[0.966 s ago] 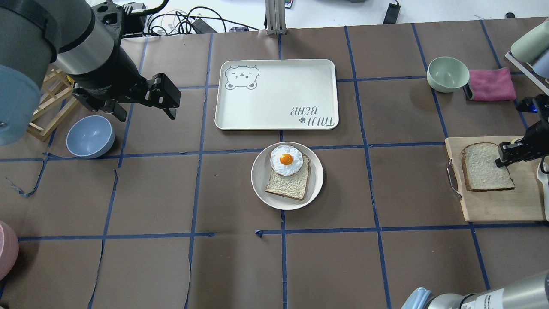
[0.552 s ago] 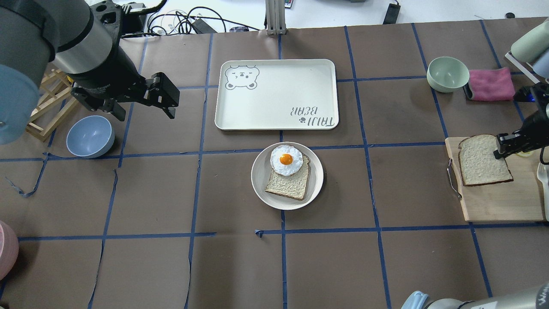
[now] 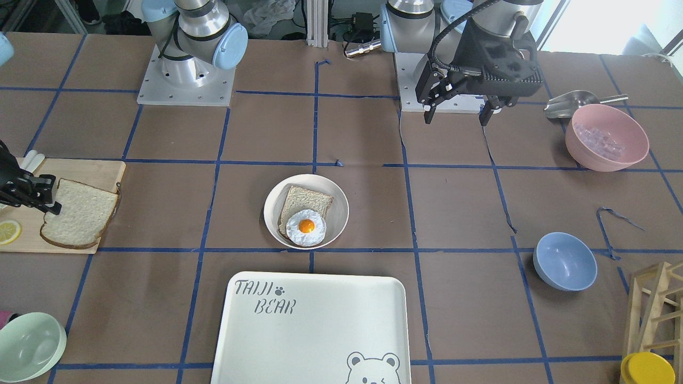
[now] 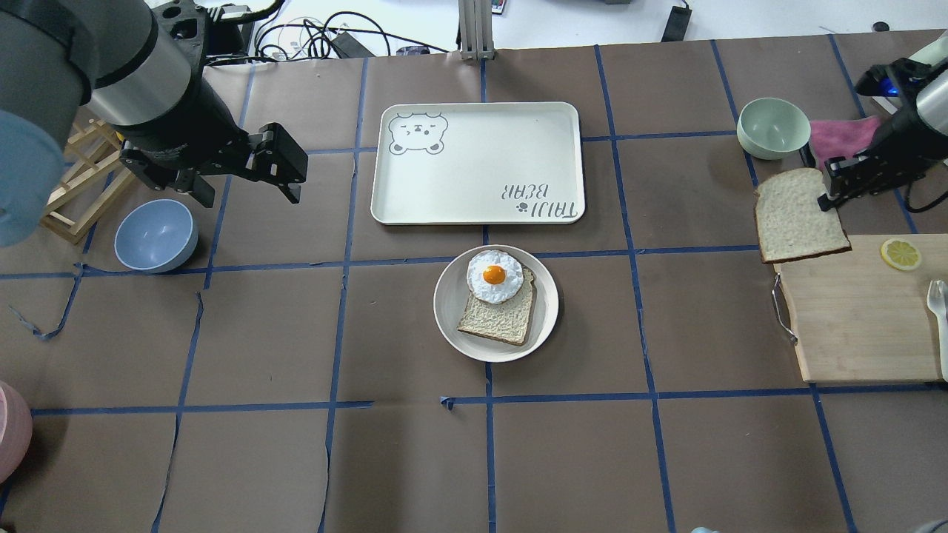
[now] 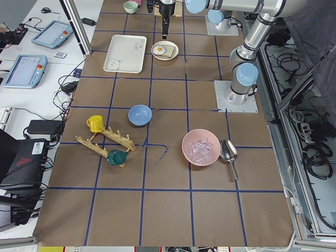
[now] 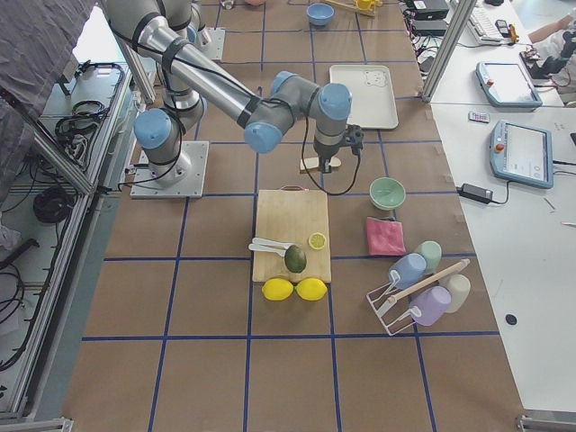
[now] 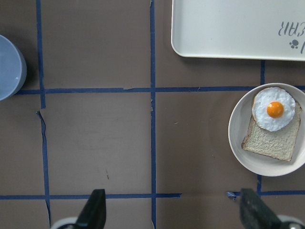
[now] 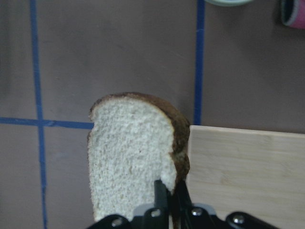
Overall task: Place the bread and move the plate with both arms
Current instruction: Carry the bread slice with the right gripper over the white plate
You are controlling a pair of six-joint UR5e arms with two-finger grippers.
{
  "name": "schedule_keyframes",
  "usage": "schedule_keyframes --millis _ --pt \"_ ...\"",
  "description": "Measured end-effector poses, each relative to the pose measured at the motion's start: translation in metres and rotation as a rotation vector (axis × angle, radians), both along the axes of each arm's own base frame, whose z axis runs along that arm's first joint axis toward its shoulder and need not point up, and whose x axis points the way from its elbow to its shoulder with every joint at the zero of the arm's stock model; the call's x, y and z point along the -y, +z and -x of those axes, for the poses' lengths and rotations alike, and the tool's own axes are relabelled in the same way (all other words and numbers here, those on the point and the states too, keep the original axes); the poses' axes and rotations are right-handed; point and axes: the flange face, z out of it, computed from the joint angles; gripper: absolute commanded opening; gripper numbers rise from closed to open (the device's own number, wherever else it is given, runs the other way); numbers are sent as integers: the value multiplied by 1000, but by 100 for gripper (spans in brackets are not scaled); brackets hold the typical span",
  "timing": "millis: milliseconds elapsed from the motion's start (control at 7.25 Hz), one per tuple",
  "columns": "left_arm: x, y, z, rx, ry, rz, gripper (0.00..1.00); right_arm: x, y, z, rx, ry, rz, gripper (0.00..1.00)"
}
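Note:
My right gripper is shut on the edge of the bread, a thick pale slice with a dark crust. It holds the slice in the air over the far left corner of the wooden cutting board. The right wrist view shows the bread pinched between the fingers. The cream plate sits mid-table with a thinner tan slice and a fried egg on it. My left gripper hangs open and empty high over the table's left, far from the plate.
The white TAIJI BEAR tray lies just beyond the plate. A mint bowl and a pink cloth sit behind the bread. A lemon slice lies on the board. A blue bowl and a wooden rack stand at left.
My right gripper has lifted the bread off the cutting board and carried it up, away from me and a little left. The left arm has hardly moved.

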Motion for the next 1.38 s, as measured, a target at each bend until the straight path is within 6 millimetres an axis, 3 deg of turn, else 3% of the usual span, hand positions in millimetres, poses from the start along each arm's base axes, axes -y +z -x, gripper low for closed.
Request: schedule_keyframes --millis 276,552,690,828,966,1379 --pt "0 0 0 0 1 0 100 18 12 -142 93 -49 -2 0" --pt "0 0 0 0 1 -1 100 3 6 -293 123 -118 -5 0" --pt "0 0 -1 0 1 0 100 -10 -3 -345 136 -163 -12 0" --pt "0 0 -1 0 1 0 100 -21 -19 -374 147 -185 -16 0" --pt "0 0 -1 0 1 0 100 -29 -37 -385 154 -171 -6 0" --pt "0 0 -1 0 1 0 100 -47 -76 -377 148 -15 22 0"
